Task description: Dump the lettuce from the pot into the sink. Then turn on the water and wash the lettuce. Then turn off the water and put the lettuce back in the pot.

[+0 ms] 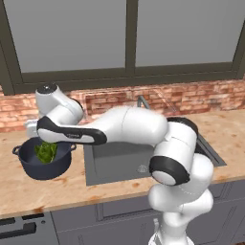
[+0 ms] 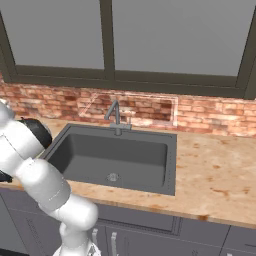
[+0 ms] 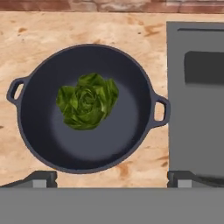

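Hung above the pot (image 3: 87, 109) with fingers (image 3: 41, 178) spread wide, empty. Looked straight down on lettuce (image 3: 87, 106) inside, left of the sink (image 2: 117, 155); saw faucet (image 2: 115, 116) from right base view.

Open counter (image 3: 87, 30) around the pot (image 3: 131, 144); sink (image 3: 194, 113) edge just beside one handle.

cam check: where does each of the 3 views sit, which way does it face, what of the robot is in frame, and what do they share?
Left base view: behind the arm to its left, facing forward and down at the counter; white arm reaches over the pot left of the sink.
Right base view: behind-right, facing the sink and faucet; arm at lower left.
Hand view: looks straight down on pot and lettuce, open tool at bottom.
Shared: both base views show sink and faucet; left base and hand views share pot and lettuce.
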Controlling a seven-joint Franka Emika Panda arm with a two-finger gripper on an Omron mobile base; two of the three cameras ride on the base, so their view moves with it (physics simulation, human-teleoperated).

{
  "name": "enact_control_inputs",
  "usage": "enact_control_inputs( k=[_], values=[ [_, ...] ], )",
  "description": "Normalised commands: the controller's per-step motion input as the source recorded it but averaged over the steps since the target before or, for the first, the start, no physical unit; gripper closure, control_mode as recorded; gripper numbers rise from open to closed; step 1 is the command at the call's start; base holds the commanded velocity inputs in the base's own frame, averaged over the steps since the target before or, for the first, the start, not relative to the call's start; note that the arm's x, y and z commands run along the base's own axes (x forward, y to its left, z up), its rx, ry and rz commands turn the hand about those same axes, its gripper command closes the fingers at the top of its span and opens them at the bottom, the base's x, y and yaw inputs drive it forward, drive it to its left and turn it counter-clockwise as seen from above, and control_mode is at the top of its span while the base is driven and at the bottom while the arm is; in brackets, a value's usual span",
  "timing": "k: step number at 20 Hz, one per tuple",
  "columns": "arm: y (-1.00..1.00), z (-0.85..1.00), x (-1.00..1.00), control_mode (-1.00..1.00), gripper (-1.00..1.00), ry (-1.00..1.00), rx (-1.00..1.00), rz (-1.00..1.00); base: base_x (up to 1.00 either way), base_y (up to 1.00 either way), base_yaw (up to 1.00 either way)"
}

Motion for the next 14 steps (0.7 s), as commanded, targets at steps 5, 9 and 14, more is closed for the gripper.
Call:
enact_control_inputs(
  k=[5,9,14],
  values=[
    [0.17,-0.15,0.19,-1.0,-1.0,0.0,0.0,0.03,0.0,0.0,0.0],
    [0.0,-0.23,0.12,-1.0,-1.0,0.06,0.0,0.0,0.0,0.0,0.0],
    [0.0,-0.28,0.02,-1.0,-1.0,0.06,0.0,0.0,0.0,0.0,0.0]
  ],
)
